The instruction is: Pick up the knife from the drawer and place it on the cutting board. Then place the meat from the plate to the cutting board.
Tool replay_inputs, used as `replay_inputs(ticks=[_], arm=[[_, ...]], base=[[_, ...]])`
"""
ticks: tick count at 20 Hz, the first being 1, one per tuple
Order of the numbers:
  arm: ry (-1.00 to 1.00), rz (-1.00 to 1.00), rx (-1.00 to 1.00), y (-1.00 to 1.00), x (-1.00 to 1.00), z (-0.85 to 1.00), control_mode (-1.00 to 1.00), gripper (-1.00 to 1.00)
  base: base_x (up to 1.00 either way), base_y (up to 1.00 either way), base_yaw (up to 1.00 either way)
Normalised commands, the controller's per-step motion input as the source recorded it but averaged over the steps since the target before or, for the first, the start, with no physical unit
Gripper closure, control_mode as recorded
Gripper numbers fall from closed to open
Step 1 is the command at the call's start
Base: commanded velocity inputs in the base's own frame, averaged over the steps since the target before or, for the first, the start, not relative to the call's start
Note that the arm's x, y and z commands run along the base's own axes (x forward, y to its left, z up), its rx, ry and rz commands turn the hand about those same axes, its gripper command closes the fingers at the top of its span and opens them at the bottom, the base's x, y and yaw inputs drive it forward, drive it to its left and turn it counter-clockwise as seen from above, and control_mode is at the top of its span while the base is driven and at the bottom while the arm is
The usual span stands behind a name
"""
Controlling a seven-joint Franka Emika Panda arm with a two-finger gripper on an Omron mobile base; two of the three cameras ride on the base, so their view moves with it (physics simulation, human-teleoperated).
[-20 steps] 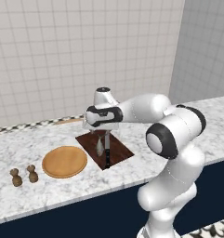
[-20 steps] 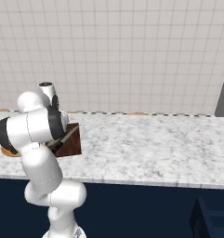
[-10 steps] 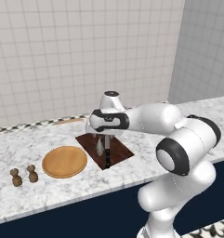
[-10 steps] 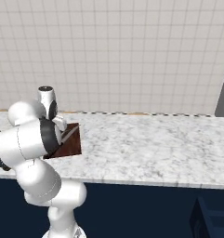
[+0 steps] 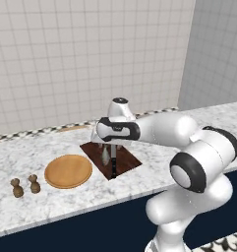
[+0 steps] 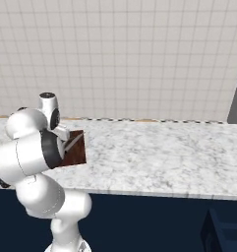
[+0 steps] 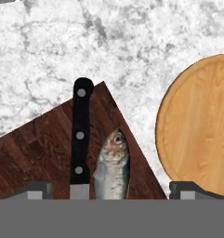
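The big marble counter (image 5: pixel 154 170) is under the end effector (image 7: pixel 111 189). Right below it sits the cutting board (image 7: pixel 43 148). The round plate (image 7: pixel 199 125) waits just off to one side, with nothing on it. The knife (image 7: pixel 81 139) and the meat (image 7: pixel 112 167) lie side by side on the board. The end effector's tips are wide apart and hold nothing. Best now to lift straight up, so nothing gets bumped.

Wood-grained cutting board (image 7: pixel 43 148) and plate (image 7: pixel 201 125); marbled counter (image 7: pixel 132 46).
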Motion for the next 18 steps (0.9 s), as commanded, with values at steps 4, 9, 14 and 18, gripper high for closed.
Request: replay_inputs(ticks=[4,9,14,18], arm=[[-0.07,0.00,0.01,-0.02,-0.49,0.16,-1.00,-1.00],[-0.20,0.00,0.00,-0.13,-1.00,0.20,-1.00,-1.00],[-0.13,0.00,0.02,-0.16,-1.00,0.00,-1.00,-1.00],[-0.09,0.00,0.02,-0.13,-1.00,0.00,-1.00,-1.00]], base=[[0.00,0.00,0.00],[0.00,0.00,0.00],[0.00,0.00,0.00],[0.00,0.00,0.00]])
